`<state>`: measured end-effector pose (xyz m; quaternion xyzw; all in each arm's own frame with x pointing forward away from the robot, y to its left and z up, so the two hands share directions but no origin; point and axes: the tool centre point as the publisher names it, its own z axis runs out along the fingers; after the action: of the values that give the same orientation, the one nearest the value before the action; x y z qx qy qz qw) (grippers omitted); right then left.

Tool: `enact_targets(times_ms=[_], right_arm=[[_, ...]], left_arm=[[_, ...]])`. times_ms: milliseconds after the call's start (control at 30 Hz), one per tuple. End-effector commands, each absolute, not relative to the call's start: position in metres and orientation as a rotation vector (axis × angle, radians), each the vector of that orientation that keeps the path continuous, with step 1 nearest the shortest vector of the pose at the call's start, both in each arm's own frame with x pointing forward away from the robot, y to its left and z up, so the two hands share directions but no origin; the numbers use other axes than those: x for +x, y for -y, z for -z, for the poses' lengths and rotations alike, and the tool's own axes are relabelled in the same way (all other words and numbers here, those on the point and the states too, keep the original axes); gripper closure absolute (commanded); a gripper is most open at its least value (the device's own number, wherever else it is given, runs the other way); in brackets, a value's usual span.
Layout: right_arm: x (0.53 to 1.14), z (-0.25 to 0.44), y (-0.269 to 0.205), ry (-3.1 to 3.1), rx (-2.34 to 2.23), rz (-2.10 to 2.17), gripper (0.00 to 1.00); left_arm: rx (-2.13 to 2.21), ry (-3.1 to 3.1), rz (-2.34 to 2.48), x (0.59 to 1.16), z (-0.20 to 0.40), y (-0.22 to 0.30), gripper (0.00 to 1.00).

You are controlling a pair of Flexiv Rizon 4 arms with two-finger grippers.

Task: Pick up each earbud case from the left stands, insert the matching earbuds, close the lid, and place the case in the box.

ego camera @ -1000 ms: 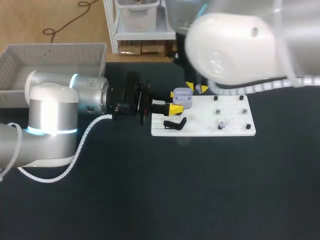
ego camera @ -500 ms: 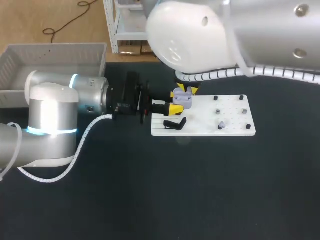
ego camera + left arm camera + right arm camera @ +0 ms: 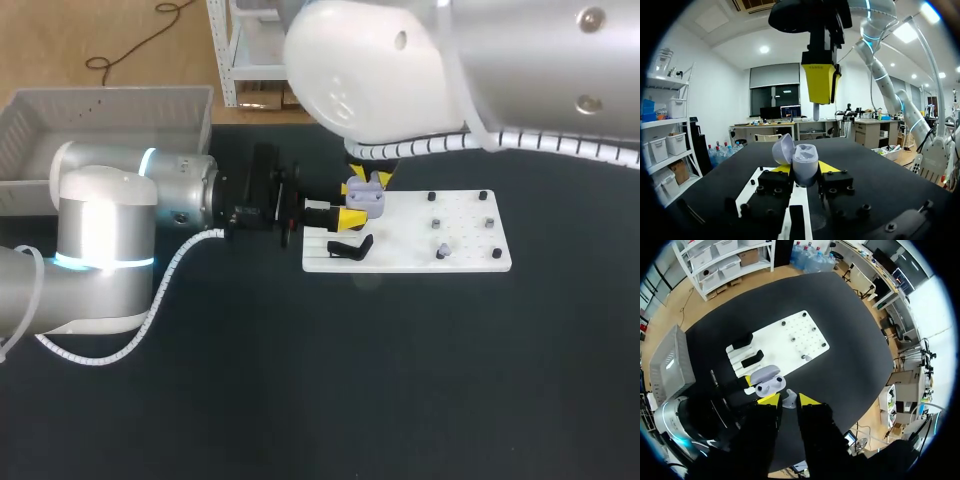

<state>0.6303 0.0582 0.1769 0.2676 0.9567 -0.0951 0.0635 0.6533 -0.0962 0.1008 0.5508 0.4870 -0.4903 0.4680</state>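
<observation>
Right gripper [image 3: 788,401] has moved left, above the glossy, rounded lavender case [image 3: 804,159], and is clenched on a small pale earbud [image 3: 789,399]. Left gripper [image 3: 805,168] grasps the case, lid open, at the white pegged board [image 3: 790,342] edge.

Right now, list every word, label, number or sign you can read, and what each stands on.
Nothing can be read.
On the earbud case in the left hand: no print shows.
On the earbud in the right hand: none.
On the white board and grey box: no marks.
On the right hand's yellow finger, left wrist view: a faint dark line, too small to read.
</observation>
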Motion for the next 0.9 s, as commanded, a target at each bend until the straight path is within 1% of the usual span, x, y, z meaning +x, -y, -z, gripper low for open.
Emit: enact_targets(times_ms=[33,567,900], right_arm=[[0.633,-0.176,-0.066,-2.890,0.848,0.301,1.00],[0.642,-0.166,-0.070,-2.882,1.085,0.331,1.00],[0.640,-0.157,-0.069,-2.877,1.098,0.332,1.00]], left_arm=[[1.346,-1.195,1.197,0.652,-0.100,0.096,1.00],[1.346,-1.195,1.197,0.652,-0.100,0.096,1.00],[1.346,-1.195,1.197,0.652,-0.100,0.096,1.00]])
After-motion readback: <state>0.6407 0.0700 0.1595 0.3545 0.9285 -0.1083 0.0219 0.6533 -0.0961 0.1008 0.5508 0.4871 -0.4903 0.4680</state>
